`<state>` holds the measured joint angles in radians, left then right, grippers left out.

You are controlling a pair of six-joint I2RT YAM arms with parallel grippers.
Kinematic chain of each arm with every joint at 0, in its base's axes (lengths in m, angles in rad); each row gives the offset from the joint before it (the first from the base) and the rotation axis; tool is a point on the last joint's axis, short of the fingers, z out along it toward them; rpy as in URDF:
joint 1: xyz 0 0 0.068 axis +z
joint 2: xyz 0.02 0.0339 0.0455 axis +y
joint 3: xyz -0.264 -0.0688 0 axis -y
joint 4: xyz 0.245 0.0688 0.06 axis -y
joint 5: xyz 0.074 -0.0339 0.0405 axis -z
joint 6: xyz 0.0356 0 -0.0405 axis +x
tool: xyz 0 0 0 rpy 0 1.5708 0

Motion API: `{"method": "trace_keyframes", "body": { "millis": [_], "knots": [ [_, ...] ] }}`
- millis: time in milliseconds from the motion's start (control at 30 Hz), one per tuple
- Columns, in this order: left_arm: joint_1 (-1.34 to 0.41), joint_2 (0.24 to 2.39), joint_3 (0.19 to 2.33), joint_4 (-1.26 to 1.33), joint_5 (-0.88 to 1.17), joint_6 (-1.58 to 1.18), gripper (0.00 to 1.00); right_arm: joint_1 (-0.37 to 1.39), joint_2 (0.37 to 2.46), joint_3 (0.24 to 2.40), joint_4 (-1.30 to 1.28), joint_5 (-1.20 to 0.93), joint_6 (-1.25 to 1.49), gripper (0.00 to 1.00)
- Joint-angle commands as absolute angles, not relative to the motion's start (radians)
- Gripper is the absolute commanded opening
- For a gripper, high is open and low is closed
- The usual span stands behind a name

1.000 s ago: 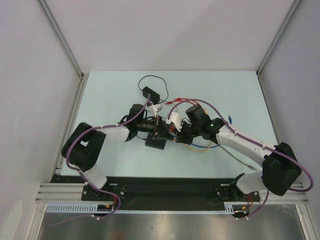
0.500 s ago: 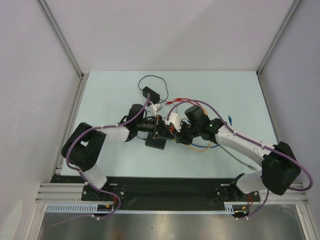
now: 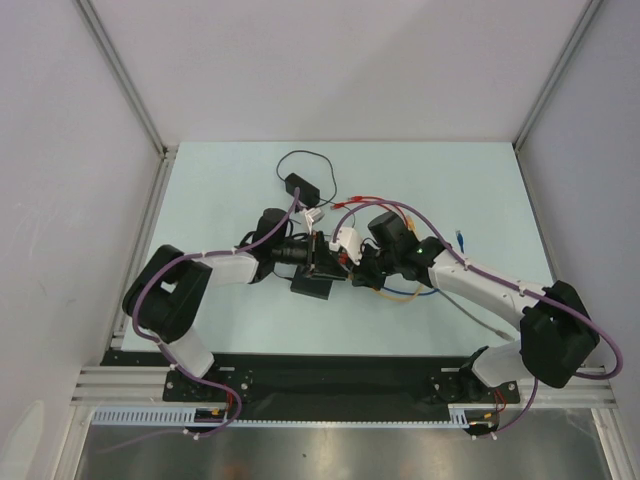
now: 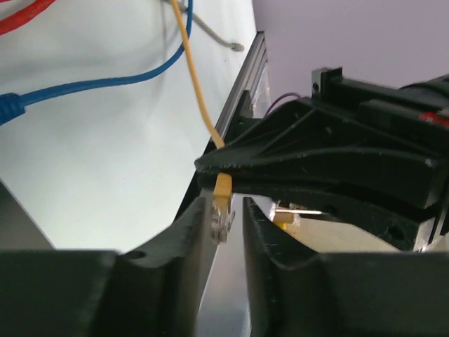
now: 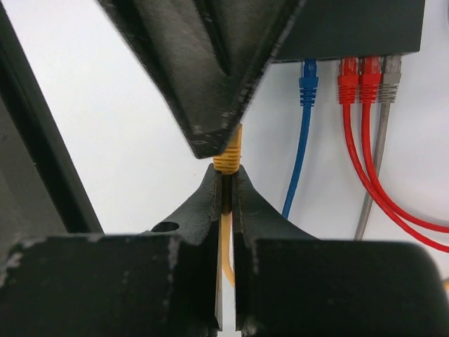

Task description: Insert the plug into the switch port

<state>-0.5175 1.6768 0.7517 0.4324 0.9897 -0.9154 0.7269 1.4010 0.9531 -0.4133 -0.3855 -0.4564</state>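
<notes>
1. Right claw point(image 5: 225, 179) pinches yellow cable point(image 5: 224, 232) just behind plug point(image 5: 228, 156), short of switch point(image 5: 351, 28).
2. Left claw point(image 4: 228, 210), narrowly spread, straddles plug, obstructing approach to switch.
3. Only right wrist shows blue cable point(image 5: 302, 147) and red cables point(image 5: 348, 126) plugged into switch.

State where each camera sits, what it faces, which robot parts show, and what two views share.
Top external: above and behind the robot, looking down at the table; left arm and right arm show.
Left wrist: on that arm, looking past the left gripper at the plug.
Right wrist: looking past the right gripper, shut on the plug, toward the switch.
Shared: both wrist views show the plug.
</notes>
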Motion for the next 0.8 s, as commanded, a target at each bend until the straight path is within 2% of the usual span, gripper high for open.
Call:
{"method": "trace_keyframes", "body": {
  "millis": [0,167,300,367,600,767],
  "knots": [
    [-0.488,1.625,0.766,0.364,0.996,-0.841,0.36,0.732,1.43,0.95,-0.399,-0.354,-0.456,0.0],
    [-0.479,1.606,0.752,0.334,0.988,-0.805,0.32,0.732,1.451,0.98,-0.411,-0.376,-0.433,0.0],
    [-0.491,1.628,0.775,0.334,0.992,-0.81,0.45,0.733,1.456,1.012,-0.42,-0.393,-0.426,0.0],
    [-0.497,1.638,0.785,0.324,0.997,-0.81,0.47,0.738,1.456,1.019,-0.422,-0.396,-0.425,0.0],
    [-0.41,1.606,0.788,0.301,0.999,-0.796,0.4,0.773,1.523,0.983,-0.428,-0.258,-0.422,0.0],
    [-0.253,1.54,0.86,-0.013,0.928,-0.545,0.5,0.785,1.618,0.999,-0.422,-0.154,-0.371,0.0]
  ]
}}
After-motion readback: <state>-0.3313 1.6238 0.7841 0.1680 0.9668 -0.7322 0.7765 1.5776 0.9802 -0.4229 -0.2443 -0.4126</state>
